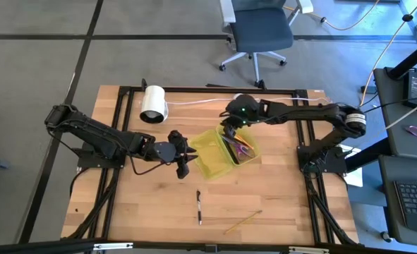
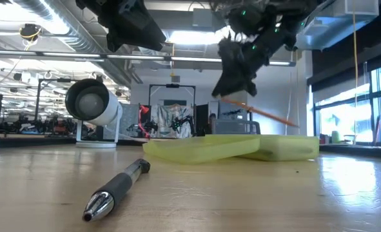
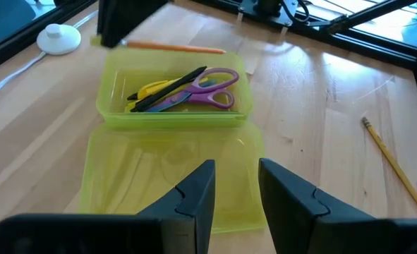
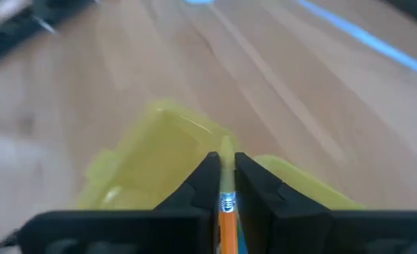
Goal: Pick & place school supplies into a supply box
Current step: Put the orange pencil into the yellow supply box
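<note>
1. The table [image 1: 159, 212] shows pale wood planks, smooth with a soft sheen.
2. The supply box [image 3: 173, 106] is translucent yellow-green plastic, glossy on its walls and open lid.
3. The scissors [image 3: 201, 95] carry shiny purple plastic handles.
4. The pen [image 2: 116, 188] has a matt black grip and a bright chrome tip.
5. The orange pencil [image 4: 227, 219] looks painted wood with a metal ferrule.
6. The right gripper [image 4: 223, 185] fingers [image 4: 194, 194] are matt black.
</note>
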`<state>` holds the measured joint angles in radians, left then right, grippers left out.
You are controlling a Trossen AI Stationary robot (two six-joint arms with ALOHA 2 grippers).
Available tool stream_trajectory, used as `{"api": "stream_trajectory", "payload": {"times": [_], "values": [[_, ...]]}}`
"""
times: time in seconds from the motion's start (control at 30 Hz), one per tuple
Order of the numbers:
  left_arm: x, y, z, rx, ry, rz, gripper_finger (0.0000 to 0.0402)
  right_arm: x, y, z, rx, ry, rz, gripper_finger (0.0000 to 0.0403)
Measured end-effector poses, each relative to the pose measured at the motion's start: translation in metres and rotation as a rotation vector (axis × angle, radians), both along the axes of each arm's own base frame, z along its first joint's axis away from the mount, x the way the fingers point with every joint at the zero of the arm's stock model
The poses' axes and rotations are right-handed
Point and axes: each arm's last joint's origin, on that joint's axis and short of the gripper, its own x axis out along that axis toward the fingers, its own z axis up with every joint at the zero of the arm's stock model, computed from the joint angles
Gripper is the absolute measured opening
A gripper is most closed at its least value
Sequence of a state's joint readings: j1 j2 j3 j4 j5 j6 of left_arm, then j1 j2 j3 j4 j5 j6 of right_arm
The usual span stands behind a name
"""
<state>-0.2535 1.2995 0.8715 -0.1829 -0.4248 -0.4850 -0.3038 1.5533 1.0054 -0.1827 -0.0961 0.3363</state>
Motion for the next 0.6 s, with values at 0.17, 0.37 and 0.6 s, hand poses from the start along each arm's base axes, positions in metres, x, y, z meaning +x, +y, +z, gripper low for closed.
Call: {"api": "stream_trajectory", "payload": {"times": [0.17, 0.37, 0.6], "values": [[0.0, 0.0, 0.0, 0.001, 0.0, 0.0, 0.0102, 0.008, -0.006, -0.024, 0.031, 0.068, -0.019, 0.0035], [0.0, 0.0, 0.0, 0.001, 0.0, 0.0, 0.0102, 0.013, -0.008, -0.046, 0.043, 0.133, -0.059, 0.0041], [0.0, 0.0, 0.0, 0.001, 0.001, 0.0, 0.0102, 0.017, -0.01, -0.064, 0.054, 0.193, -0.08, 0.0041]]}}
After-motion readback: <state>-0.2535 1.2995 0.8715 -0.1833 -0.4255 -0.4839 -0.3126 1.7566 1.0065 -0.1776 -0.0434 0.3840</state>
